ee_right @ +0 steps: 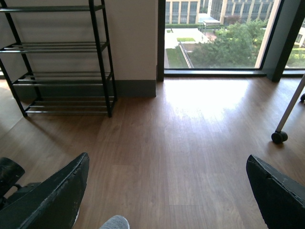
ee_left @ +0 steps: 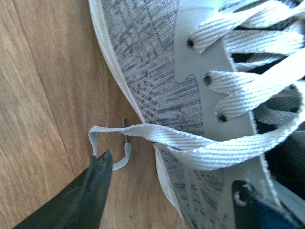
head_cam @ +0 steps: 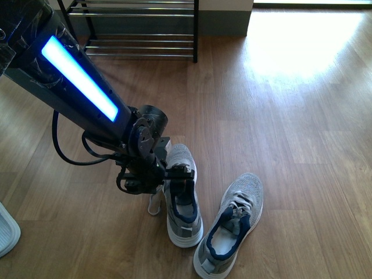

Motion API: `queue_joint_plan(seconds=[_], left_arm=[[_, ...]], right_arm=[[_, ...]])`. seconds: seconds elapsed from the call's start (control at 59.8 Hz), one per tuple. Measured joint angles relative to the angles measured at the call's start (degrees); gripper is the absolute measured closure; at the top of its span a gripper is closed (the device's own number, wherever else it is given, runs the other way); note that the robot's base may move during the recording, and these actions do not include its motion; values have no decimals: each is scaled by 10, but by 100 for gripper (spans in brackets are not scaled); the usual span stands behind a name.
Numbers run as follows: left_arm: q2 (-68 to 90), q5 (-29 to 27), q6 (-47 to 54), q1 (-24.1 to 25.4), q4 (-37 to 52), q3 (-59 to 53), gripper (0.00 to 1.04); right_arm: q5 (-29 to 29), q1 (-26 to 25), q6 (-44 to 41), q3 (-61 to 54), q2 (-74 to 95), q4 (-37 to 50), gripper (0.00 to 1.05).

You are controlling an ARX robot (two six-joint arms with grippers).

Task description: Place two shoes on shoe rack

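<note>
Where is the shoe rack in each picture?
Front view: the shoe rack is at the top left, cut off by the picture's edge.
Left wrist view: not in it.
Right wrist view: the shoe rack stands against the white wall, beside the big window.
Shared landmark: the wooden floor shows in all three.

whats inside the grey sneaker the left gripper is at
Navy lining shows at the heel end of the sneaker. The left gripper covers the front of the opening, and the toe end is hidden under the tongue and laces.
</note>
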Motion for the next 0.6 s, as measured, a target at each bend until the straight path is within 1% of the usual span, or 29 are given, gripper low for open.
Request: queue_joint_plan(seconds=[0.318, 0.385, 0.401, 0.535, 0.602], left_arm=[[11, -10, 10, -5, -6, 16, 86], [11, -15, 10, -6, 1, 14, 101], [11, -16, 9, -6, 3, 14, 103], [-9, -30, 4, -5, 36, -24, 103], [-35, -57, 4, -4, 63, -64, 103]], right_arm=[[0, 0, 0, 0, 0, 0, 9], [0, 0, 0, 0, 0, 0, 9], [0, 0, 0, 0, 0, 0, 9], [0, 0, 0, 0, 0, 0, 9], [0, 0, 0, 0, 0, 0, 9]])
